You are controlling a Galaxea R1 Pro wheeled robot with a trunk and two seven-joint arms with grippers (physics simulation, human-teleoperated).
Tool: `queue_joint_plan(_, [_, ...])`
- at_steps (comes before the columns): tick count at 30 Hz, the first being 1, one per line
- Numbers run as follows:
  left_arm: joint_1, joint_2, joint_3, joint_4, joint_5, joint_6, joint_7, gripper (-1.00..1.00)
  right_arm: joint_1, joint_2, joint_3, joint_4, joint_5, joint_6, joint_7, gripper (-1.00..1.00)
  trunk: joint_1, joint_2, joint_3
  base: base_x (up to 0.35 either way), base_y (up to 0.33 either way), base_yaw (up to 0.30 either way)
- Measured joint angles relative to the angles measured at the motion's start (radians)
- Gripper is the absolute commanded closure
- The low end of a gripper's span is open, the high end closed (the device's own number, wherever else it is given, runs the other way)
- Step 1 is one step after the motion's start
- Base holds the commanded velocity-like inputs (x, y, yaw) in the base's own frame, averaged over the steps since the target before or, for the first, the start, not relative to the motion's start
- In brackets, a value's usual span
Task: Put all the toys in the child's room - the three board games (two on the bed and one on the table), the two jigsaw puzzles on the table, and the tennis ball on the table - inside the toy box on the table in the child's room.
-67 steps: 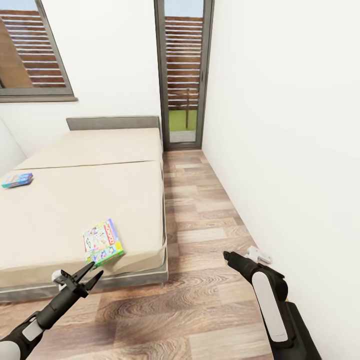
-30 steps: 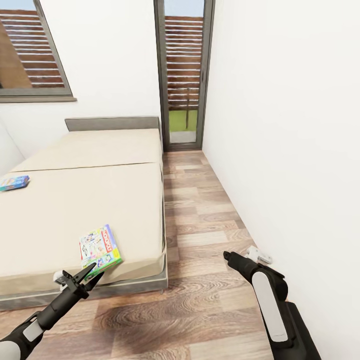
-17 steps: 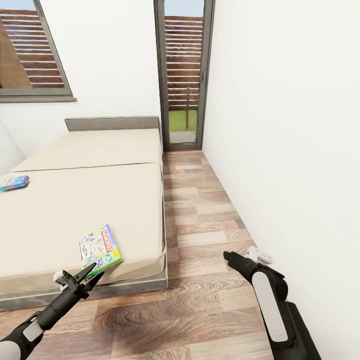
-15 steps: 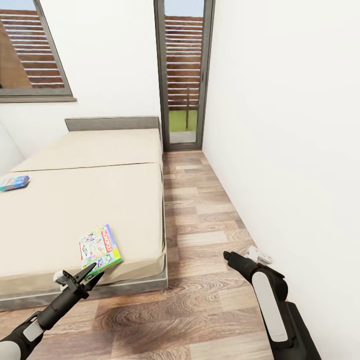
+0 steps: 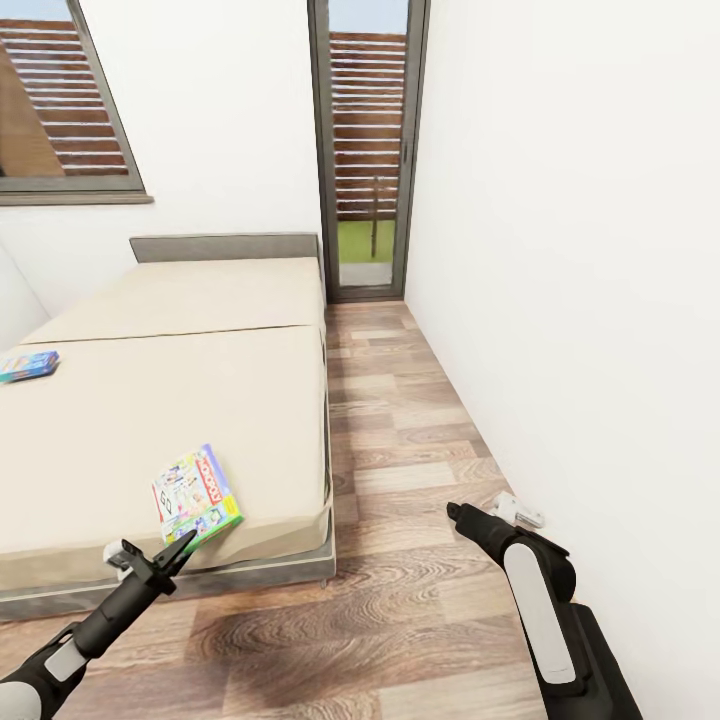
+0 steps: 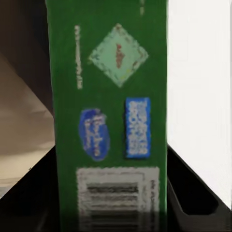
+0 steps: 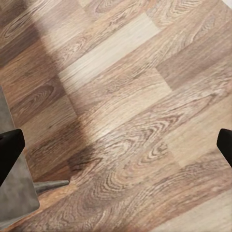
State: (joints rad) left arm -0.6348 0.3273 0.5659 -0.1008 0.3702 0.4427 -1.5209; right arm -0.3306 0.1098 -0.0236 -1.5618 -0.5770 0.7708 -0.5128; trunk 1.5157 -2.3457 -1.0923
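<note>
Where the white board game (image 5: 195,497) lies tilted near the bed's (image 5: 150,410) corner, our left gripper (image 5: 160,555) straddles its green edge, jaws apart; we judge it light, stiff, slippery, best pinched across that thin edge

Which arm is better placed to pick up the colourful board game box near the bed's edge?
Left. The left gripper is right at the white, multicoloured board game box; the right gripper hangs over the wood-plank floor.

Two board games lie on the bed (image 5: 200,400): one (image 5: 194,497) near its front right corner, seemingly tilted, another (image 5: 28,364) far left. Floor (image 5: 420,560) runs along the bed's right.
</note>
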Motion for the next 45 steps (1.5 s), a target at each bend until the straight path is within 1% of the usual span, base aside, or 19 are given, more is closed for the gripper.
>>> queue_joint_plan(3, [0.000, -0.001, 0.001, 0.000, 0.002, 0.001, -0.004, 1.00, 0.000, 0.000, 0.000, 0.000, 0.000, 0.000, 0.000, -1.00, 0.000, 0.000, 0.000, 0.000, 0.000, 0.000])
queue_joint_plan(6, [0.000, -0.001, 0.008, -0.001, 0.002, -0.001, -0.031, 1.00, 0.000, 0.000, 0.000, 0.000, 0.000, 0.000, 0.000, -1.00, 0.000, 0.000, 0.000, 0.000, 0.000, 0.000])
queue_joint_plan(8, [0.000, -0.001, 0.005, 0.000, 0.003, -0.001, -0.022, 1.00, 0.000, 0.000, 0.000, 0.000, 0.000, 0.000, 0.000, -1.00, 0.000, 0.000, 0.000, 0.000, 0.000, 0.000])
queue_joint_plan(15, [0.000, -0.004, 0.013, -0.003, -0.001, 0.000, -0.017, 1.00, 0.000, 0.000, 0.000, 0.000, 0.000, 0.000, 0.000, -1.00, 0.000, 0.000, 0.000, 0.000, 0.000, 0.000])
queue_joint_plan(19, [0.000, -0.005, 0.004, -0.017, -0.003, -0.011, -0.015, 1.00, 0.000, 0.000, 0.000, 0.000, 0.000, 0.000, 0.000, -1.00, 0.000, 0.000, 0.000, 0.000, 0.000, 0.000])
queue_joint_plan(20, [0.000, -0.009, -0.007, -0.029, -0.006, -0.013, -0.014, 1.00, 0.000, 0.000, 0.000, 0.000, 0.000, 0.000, 0.000, -1.00, 0.000, 0.000, 0.000, 0.000, 0.000, 0.000])
queue_joint_plan(23, [0.000, -0.011, -0.023, -0.042, -0.007, -0.012, -0.023, 1.00, 0.000, 0.000, 0.000, 0.000, 0.000, 0.000, 0.000, -1.00, 0.000, 0.000, 0.000, 0.000, 0.000, 0.000])
queue_joint_plan(25, [0.000, -0.013, -0.060, -0.051, -0.006, -0.012, -0.046, 1.00, 0.000, 0.000, 0.000, 0.000, 0.000, 0.000, 0.000, -1.00, 0.000, 0.000, 0.000, 0.000, 0.000, 0.000])
queue_joint_plan(26, [0.000, -0.013, -0.071, -0.052, -0.007, -0.011, -0.047, 1.00, 0.000, 0.000, 0.000, 0.000, 0.000, 0.000, 0.000, -1.00, 0.000, 0.000, 0.000, 0.000, 0.000, 0.000])
queue_joint_plan(27, [0.000, -0.013, -0.091, -0.054, -0.006, -0.012, -0.047, 1.00, 0.000, 0.000, 0.000, 0.000, 0.000, 0.000, 0.000, -1.00, 0.000, 0.000, 0.000, 0.000, 0.000, 0.000])
queue_joint_plan(29, [0.000, -0.013, -0.117, -0.060, -0.006, -0.012, -0.047, 1.00, 0.000, 0.000, 0.000, 0.000, 0.000, 0.000, 0.000, -1.00, 0.000, 0.000, 0.000, 0.000, 0.000, 0.000])
queue_joint_plan(31, [0.000, -0.013, -0.133, -0.071, -0.006, -0.011, -0.047, 1.00, 0.000, 0.000, 0.000, 0.000, 0.000, 0.000, 0.000, -1.00, 0.000, 0.000, 0.000, 0.000, 0.000, 0.000])
queue_joint_plan(34, [0.000, -0.013, -0.145, -0.087, -0.005, -0.006, -0.047, 1.00, 0.000, -0.001, 0.000, 0.000, 0.000, 0.000, 0.000, -1.00, 0.000, 0.000, 0.000, 0.000, 0.000, 0.000])
queue_joint_plan(42, [0.000, -0.013, -0.153, -0.098, -0.005, 0.010, -0.047, 1.00, 0.000, -0.001, 0.000, 0.000, 0.000, 0.000, 0.000, -1.00, 0.000, 0.000, 0.000, 0.000, 0.000, 0.000])
queue_joint_plan(45, [0.000, -0.012, -0.167, -0.107, -0.006, 0.025, -0.047, 1.00, 0.000, -0.001, 0.000, 0.000, 0.000, 0.000, 0.000, -1.00, 0.000, 0.000, 0.000, 0.000, 0.000, 0.000])
